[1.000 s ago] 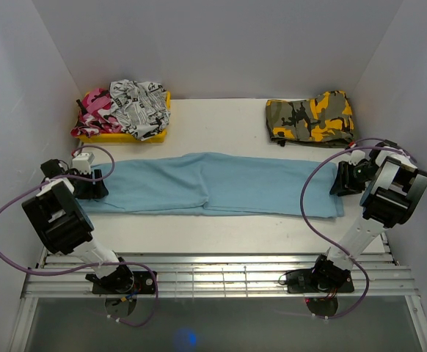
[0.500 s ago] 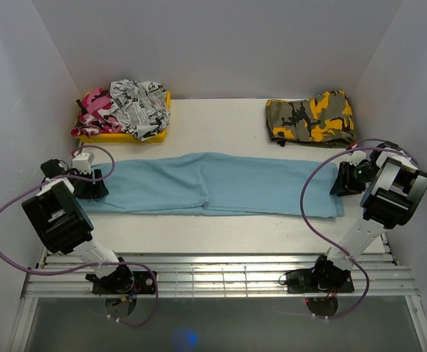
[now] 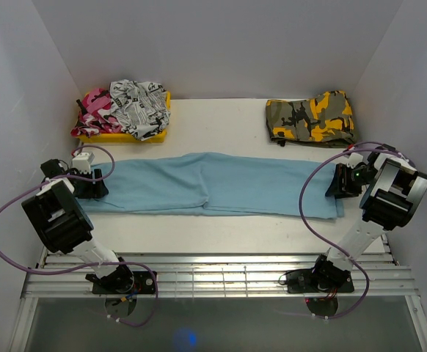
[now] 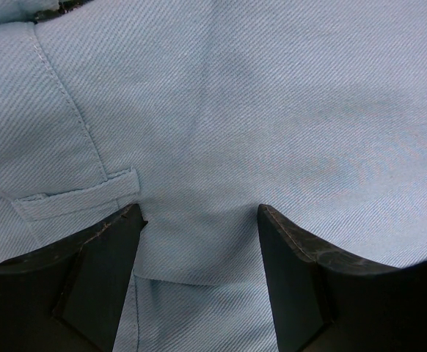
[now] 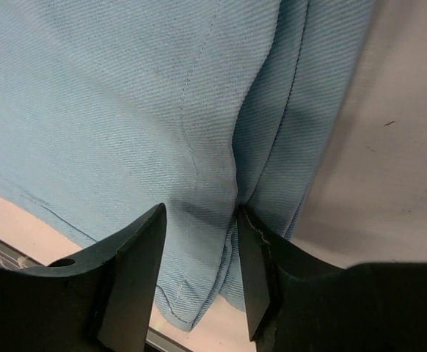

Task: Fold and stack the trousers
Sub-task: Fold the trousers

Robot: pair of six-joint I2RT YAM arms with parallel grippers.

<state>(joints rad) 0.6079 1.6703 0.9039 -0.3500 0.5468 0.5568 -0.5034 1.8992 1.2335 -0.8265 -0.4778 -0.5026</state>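
Trousers (image 3: 213,183) lie flat, full length across the table (image 3: 221,121); I see left gripper (image 4: 199,216) jaws spread wide on the waistband, nothing pinched, right gripper (image 5: 202,213) part open around a leg-end fold, yellow tray (image 3: 157,132) far left holding crumpled clothes (image 3: 136,103).

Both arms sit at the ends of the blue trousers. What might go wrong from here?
The left end effector stands open on flat cloth by the belt loop; closing may pinch only the top layer of the trousers. The right end effector straddles bunched cloth close to the cloth's edge; a layer might slip out when lifted.
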